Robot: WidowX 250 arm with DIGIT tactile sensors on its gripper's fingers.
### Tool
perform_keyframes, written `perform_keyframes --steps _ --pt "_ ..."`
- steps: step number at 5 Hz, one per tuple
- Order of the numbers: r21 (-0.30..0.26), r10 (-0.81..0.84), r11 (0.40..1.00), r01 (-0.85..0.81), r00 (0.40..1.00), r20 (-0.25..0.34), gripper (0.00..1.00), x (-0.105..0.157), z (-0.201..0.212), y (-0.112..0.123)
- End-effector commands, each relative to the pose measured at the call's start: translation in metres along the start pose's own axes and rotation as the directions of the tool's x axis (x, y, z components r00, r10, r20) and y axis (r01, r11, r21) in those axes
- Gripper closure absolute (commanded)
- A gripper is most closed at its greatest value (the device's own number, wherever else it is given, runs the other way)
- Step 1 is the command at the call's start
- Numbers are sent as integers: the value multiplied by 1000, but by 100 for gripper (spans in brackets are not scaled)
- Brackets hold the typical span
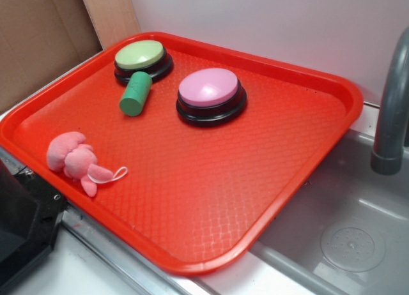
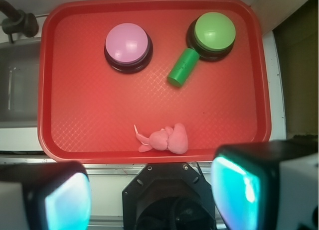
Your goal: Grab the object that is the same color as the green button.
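red tray (image 2: 60, 90) holds green cylinder (image 2: 183, 66) touching the green button (image 2: 215, 31); open tray floor beside it; end effector (image 2: 152, 192) spread wide

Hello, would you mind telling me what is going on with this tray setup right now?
A WidowX arm is meant to pick up the green cylinder, which matches the green button it lies against on the red tray. Nothing is held yet: the gripper hangs open high above the tray's near edge, its fingers spread wide apart. A pink button and a pink plush toy also sit on the tray, untouched. The tray rests beside a sink.
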State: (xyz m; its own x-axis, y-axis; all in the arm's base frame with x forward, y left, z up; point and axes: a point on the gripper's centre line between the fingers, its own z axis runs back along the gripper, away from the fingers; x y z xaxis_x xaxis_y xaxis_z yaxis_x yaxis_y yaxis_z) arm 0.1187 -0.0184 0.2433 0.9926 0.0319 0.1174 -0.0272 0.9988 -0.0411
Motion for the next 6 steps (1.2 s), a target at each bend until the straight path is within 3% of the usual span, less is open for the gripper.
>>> perform_keyframes --steps 1,4,5,6 --pt "0 0 1000 0 1000 0 0 0 0 0" --pt "71 198 978 -195 979 -50 0 57 -62 32" --pt "106 284 953 -284 959 12 0 75 -93 38" --pt "88 447 886 -456 888 108 0 87 -122 44"
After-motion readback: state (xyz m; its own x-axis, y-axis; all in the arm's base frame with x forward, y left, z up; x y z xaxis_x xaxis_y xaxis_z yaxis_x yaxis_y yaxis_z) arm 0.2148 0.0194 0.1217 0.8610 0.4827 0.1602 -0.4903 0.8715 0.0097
